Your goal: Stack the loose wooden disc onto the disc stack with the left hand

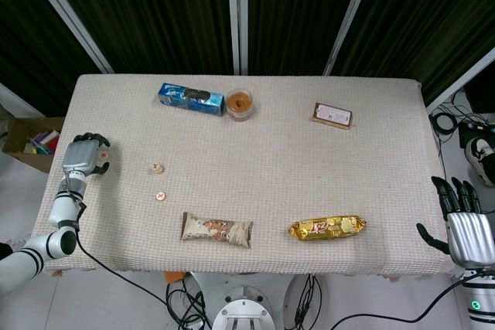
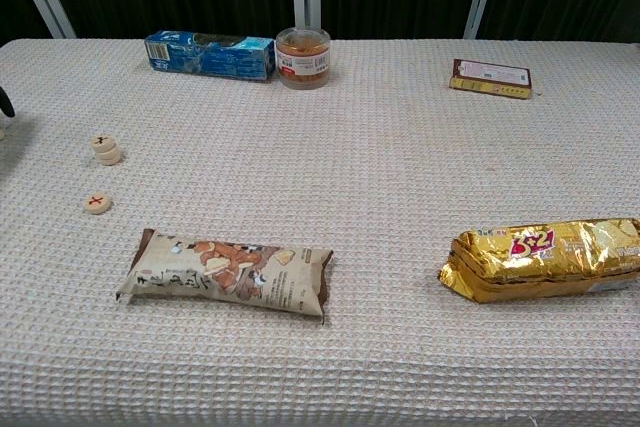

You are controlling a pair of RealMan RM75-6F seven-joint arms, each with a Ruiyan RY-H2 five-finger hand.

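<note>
From the head view, my left hand (image 1: 85, 156) rests just inside the left edge of the tabletop (image 1: 255, 121), fingers curled inward and holding nothing. The loose wooden disc (image 1: 159, 195) lies flat on the cloth to the right of that hand, apart from it, and the disc stack (image 1: 157, 167) stands just behind the disc, the two not touching. My right hand (image 1: 462, 218) sits off the right front corner, fingers spread and empty. Along the back I see a blue box (image 1: 190, 99), a round jar (image 1: 240, 103) just beside it, and a brown packet (image 1: 333, 115). Near the front lie a snack bag (image 1: 216, 229) and a gold wrapper (image 1: 327, 227).

From the chest view, the loose wooden disc (image 2: 96, 203) shows a red mark and the disc stack (image 2: 105, 148) a dark one. Only a dark sliver shows at the left edge; I cannot tell what it is.
</note>
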